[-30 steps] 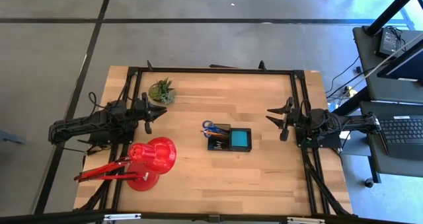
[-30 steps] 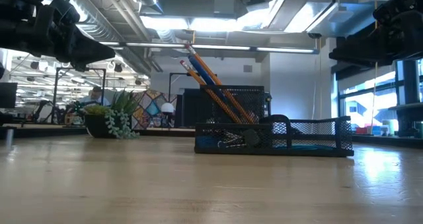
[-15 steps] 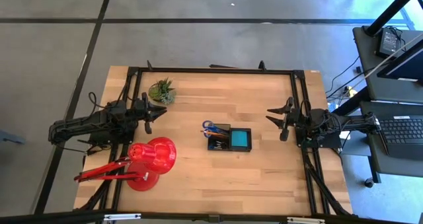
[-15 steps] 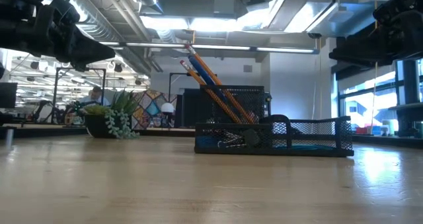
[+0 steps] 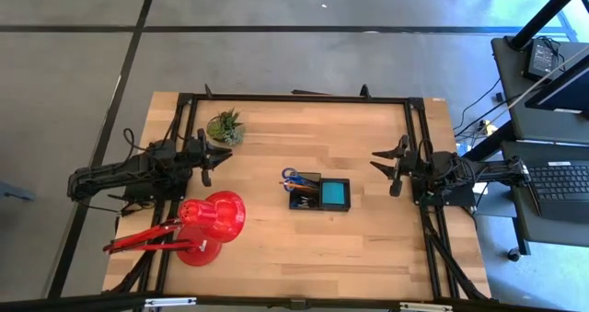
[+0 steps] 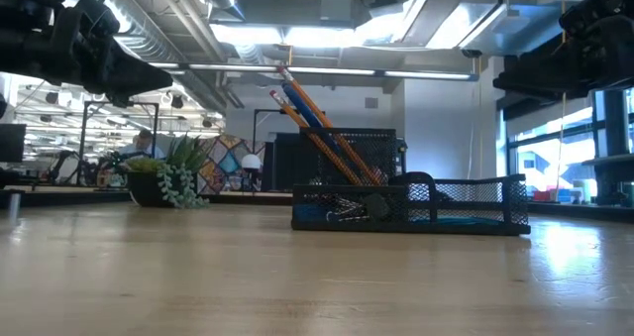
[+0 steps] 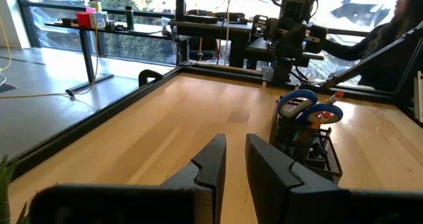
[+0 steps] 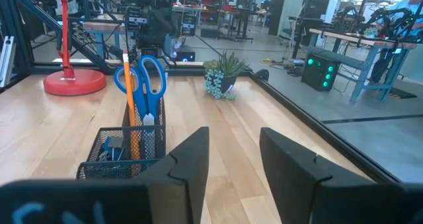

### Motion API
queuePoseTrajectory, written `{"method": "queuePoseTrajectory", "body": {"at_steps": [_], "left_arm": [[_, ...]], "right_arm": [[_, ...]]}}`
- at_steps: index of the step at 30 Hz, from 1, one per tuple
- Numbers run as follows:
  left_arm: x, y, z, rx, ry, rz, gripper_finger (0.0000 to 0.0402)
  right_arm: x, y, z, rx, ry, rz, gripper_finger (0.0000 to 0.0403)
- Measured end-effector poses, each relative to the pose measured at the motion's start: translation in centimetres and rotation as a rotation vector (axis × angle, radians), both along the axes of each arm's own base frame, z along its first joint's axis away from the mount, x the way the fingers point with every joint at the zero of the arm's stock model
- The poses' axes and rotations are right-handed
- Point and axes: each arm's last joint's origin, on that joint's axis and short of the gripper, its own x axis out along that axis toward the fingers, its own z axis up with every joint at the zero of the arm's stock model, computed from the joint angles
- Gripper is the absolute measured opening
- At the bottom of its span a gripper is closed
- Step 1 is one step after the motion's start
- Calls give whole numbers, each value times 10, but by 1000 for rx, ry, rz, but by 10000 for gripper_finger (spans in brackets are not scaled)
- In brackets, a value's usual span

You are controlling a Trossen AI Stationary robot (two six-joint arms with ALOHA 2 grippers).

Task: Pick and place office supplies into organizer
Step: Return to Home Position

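Observation:
The black mesh organizer [image 5: 319, 192] stands at the table's middle. Blue-handled scissors [image 8: 149, 75] and an orange pencil [image 8: 129, 98] stand in its taller left compartment, leaning on its rim [image 6: 327, 138]. The cyan note pad [image 5: 333, 193] lies flat in the right compartment. My left gripper [image 7: 236, 145] hovers level at the table's left edge [image 5: 212, 160], open a little, with nothing between its fingers. At the right edge my right gripper [image 8: 234, 138] also hovers level [image 5: 379, 163], open wider and empty. Both point toward the organizer from well away.
A big red desk lamp [image 5: 207, 225] stands near the left front, close to my left arm. A small green potted plant [image 5: 225, 128] sits at the far left. A black frame [image 5: 294, 98] rims the table. Bare wood lies between each gripper and the organizer.

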Motion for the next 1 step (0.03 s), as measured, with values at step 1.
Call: {"method": "queuePoseTrajectory", "body": {"at_steps": [1], "left_arm": [[0, 0, 0, 0, 0, 0, 54]], "right_arm": [[0, 0, 0, 1, 0, 0, 139]]}}
